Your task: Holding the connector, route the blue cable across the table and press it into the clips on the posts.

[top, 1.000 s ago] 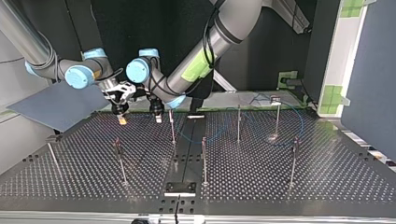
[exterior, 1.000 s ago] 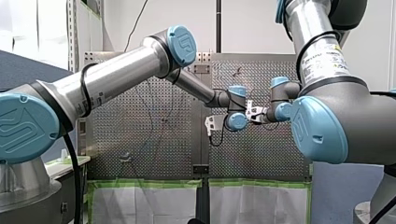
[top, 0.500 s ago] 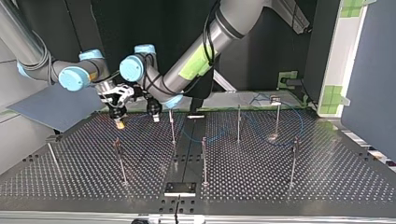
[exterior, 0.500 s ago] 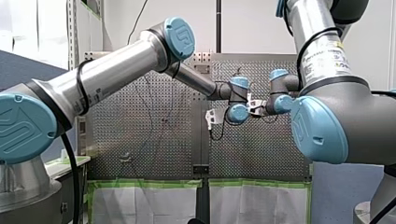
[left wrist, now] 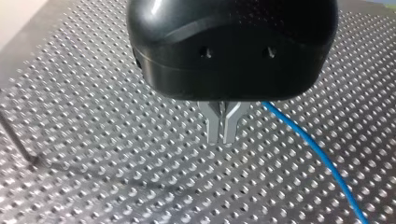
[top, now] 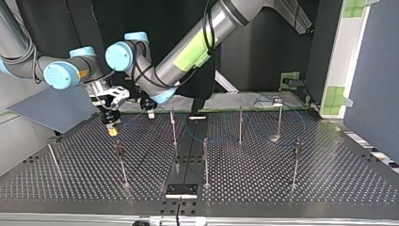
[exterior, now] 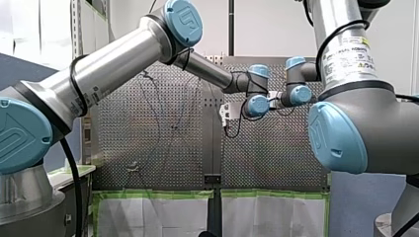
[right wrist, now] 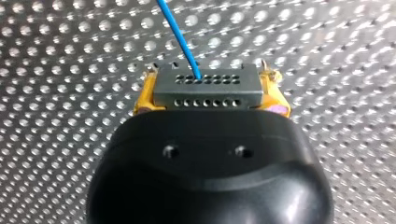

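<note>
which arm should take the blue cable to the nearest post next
Right. My right pincer is shut on the connector, with the blue cable leaving it, and in the top view it hangs close to a post. My left pincer is shut on nothing, the cable passing beside it.

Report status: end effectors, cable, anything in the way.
Right end effector shut on connector. Left end effector shut, empty, blue cable beside it. Posts apart from both.

Front and top views face across the table; wrist views look close
</note>
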Robot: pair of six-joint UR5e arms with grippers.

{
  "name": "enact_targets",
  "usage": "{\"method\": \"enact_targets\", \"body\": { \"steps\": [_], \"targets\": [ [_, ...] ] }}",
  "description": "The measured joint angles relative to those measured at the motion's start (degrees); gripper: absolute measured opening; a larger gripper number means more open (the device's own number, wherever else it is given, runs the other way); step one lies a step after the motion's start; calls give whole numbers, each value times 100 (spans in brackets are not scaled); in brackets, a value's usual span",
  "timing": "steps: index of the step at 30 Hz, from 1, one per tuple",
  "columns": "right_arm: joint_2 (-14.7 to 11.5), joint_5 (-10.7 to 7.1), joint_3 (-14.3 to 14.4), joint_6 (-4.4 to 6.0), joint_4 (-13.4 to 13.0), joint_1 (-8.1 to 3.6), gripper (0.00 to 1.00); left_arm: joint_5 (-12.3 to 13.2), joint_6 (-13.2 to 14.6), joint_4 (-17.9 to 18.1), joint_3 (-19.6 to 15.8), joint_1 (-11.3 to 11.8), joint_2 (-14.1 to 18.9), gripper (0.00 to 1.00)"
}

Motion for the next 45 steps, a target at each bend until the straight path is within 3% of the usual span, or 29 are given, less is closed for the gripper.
{"method": "enact_targets", "body": {
  "steps": [12, 21, 28, 35, 41, 45],
  "targets": [
    [-558, 95, 112, -14, 11, 53, 0, 65, 190, 500, -577, -76, 593, 2],
    [-957, 110, 112, 32, -15, 15, 0, 240, 370, 749, -626, 17, 980, 2],
    [-1007, 120, 113, 105, -84, -26, 0, 335, 697, 1057, -482, 65, 1073, 2],
    [-1008, 97, 96, 238, -266, -55, 0, 568, 830, 866, -203, 278, 1071, 2],
    [-1004, -100, -11, 293, -328, -77, 0, 660, 879, 744, -85, 347, 1072, 2],
    [-1004, -211, -129, 308, -213, -77, 0, 686, 907, 752, -79, 359, 1072, 2]
  ]
}}
